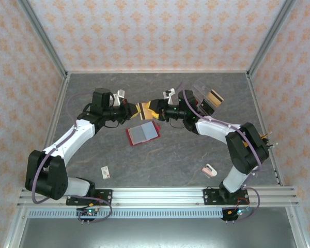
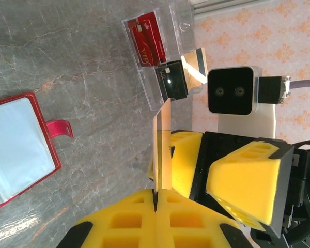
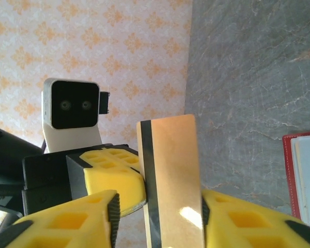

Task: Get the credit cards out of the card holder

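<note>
Clear tray (image 2: 182,23) holds red cards (image 2: 149,44) and one dark card (image 2: 171,80). Left gripper (image 2: 156,199) pinches tan credit card (image 3: 170,170); right gripper (image 3: 163,204) straddles it, grip unclear.

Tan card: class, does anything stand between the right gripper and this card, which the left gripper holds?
Nothing visible does. The tan card, clamped in the shut left gripper, stands between the open fingers of the right gripper. One left finger sits just behind the card, not in front of it.
</note>
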You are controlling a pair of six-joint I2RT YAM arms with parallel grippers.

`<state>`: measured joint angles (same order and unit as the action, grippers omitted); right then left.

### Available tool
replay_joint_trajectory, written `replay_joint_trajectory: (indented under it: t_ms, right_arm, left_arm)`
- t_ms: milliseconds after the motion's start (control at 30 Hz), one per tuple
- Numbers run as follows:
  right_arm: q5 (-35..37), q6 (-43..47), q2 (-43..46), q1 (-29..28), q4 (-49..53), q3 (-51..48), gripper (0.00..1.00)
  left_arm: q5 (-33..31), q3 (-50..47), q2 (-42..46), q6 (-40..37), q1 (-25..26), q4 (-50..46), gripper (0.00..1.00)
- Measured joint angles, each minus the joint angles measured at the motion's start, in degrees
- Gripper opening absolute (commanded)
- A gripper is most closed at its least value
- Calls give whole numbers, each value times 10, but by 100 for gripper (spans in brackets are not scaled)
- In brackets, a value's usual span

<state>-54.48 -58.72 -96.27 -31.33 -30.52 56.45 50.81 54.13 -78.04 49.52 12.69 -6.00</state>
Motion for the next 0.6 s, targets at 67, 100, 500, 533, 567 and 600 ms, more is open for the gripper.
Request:
replay_joint_trajectory:
  t_ms: [67, 100, 500, 533, 567, 600]
  right_arm:
    - [0, 5, 0, 0, 4, 0, 22]
    - [1, 9, 0, 0, 6, 0, 16]
    - [167, 299, 55, 1, 326, 113, 0]
    - [200, 336, 63, 3, 355, 127, 0]
    - [229, 370, 71, 6, 379, 137, 0]
    - [260, 403, 80, 10, 398, 145, 0]
  left_arm:
    - [0, 0, 0, 0, -1, 0, 0]
    - [0, 0, 0, 0, -1, 0, 0]
    - [-163, 45, 27, -108, -8, -225, 74]
    - [-193, 54, 31, -120, -9, -249, 79]
    - [-222, 61, 35, -132, -9, -271, 83]
    - [-248, 66, 39, -144, -9, -289, 86]
